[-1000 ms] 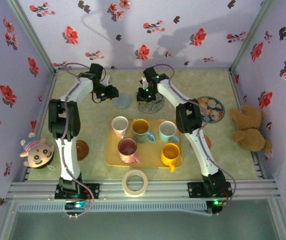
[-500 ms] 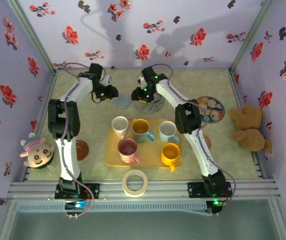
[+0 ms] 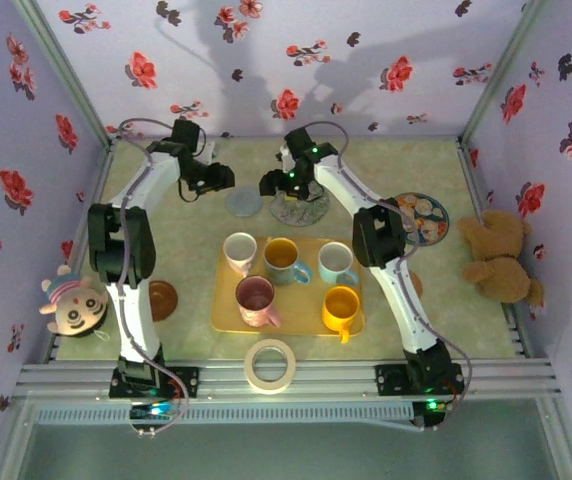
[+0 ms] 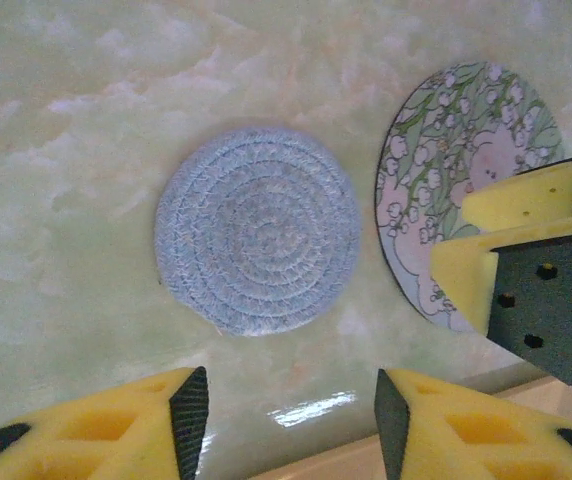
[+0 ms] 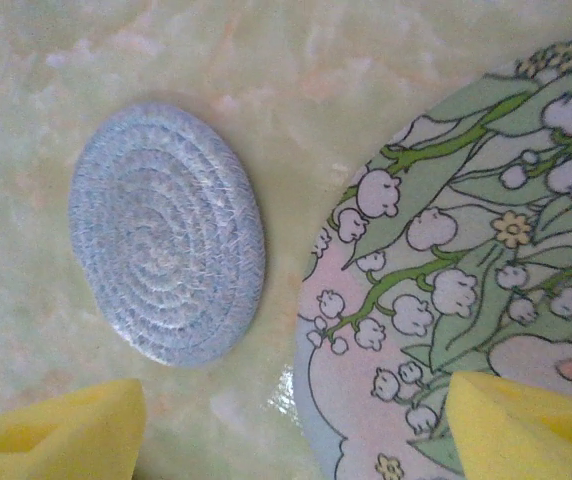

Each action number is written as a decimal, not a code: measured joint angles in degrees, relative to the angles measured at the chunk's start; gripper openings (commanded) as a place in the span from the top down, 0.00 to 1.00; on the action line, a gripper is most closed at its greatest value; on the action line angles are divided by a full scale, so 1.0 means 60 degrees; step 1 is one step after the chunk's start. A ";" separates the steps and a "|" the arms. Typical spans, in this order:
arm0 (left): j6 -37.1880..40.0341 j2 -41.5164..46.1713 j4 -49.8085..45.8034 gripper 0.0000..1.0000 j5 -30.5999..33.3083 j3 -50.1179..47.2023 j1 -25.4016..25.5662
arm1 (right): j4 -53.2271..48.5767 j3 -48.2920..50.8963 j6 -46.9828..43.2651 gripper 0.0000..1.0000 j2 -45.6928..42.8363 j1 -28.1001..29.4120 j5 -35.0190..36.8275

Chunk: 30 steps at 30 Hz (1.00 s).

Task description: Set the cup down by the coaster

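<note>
Left gripper (image 4: 291, 400) and right gripper (image 5: 296, 420) both open and empty above the blue coaster (image 4: 258, 230) and floral coaster (image 5: 446, 280) at the back of the table (image 3: 166, 240); all five cups stand on the tray (image 3: 224, 315).
The left gripper's yellow fingers (image 4: 106, 425) are spread, with the blue coaster lying flat just beyond them. The right gripper's fingers (image 5: 56, 430) stand wide apart over the edge of the floral coaster. The two coasters lie just beside each other behind the tray, a strip of table between them. On the tray the white cup (image 3: 239, 248), yellow cup (image 3: 283, 257) and blue cup (image 3: 336, 261) form the back row, the pink cup (image 3: 256, 297) and orange cup (image 3: 340, 304) the front row, all apart from both grippers. A tape roll (image 3: 270, 364) lies in front of the tray.
</note>
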<state>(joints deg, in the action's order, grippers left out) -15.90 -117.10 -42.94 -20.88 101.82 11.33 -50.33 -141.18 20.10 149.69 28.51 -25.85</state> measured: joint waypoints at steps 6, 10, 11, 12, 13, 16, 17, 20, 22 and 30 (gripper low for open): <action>0.0153 0.0801 -0.0364 0.34 0.0284 0.0000 -0.0007 | -0.0229 0.0066 -0.0470 0.00 -0.1013 -0.0084 0.0317; 0.0295 0.1472 -0.0608 0.21 0.0499 0.0000 -0.0018 | -0.0229 0.0579 -0.0794 0.00 -0.2058 -0.0084 0.0659; 0.0299 0.1661 -0.0678 0.19 0.0543 0.0000 -0.0018 | -0.0222 0.0831 -0.0882 0.00 -0.2401 -0.0084 0.0790; 0.0306 0.1810 -0.0750 0.17 0.0586 0.0000 -0.0018 | -0.0193 0.1089 -0.0965 0.00 -0.2707 -0.0084 0.0900; 0.0321 0.1949 -0.0827 0.14 0.0652 0.0000 -0.0018 | -0.0149 0.1355 -0.1042 0.00 -0.3020 -0.0084 0.1009; 0.0393 0.2350 -0.1013 0.06 0.0827 -0.0015 -0.0018 | 0.0080 0.2364 -0.1242 0.00 -0.3974 -0.0084 0.1286; 0.0404 0.2517 -0.1005 0.02 0.0896 -0.0076 -0.0018 | 0.0219 0.2820 -0.1300 0.00 -0.4346 -0.0084 0.1351; 0.0317 0.2976 -0.1093 0.01 0.1002 -0.0310 -0.0022 | 0.0634 0.4131 -0.1399 0.00 -0.5326 -0.0084 0.1552; 0.0215 0.3293 -0.1268 0.00 0.1144 -0.0474 -0.0029 | 0.0925 0.5045 -0.1446 0.00 -0.5992 -0.0084 0.1690; -0.0328 0.4561 -0.2215 0.01 0.1985 -0.1388 -0.0291 | 0.2146 0.8080 -0.1665 0.00 -0.8553 -0.0062 0.2288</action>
<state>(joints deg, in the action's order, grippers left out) -17.87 -89.73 -56.23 -8.97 93.49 9.58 -37.45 -92.71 10.11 98.37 28.14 -12.12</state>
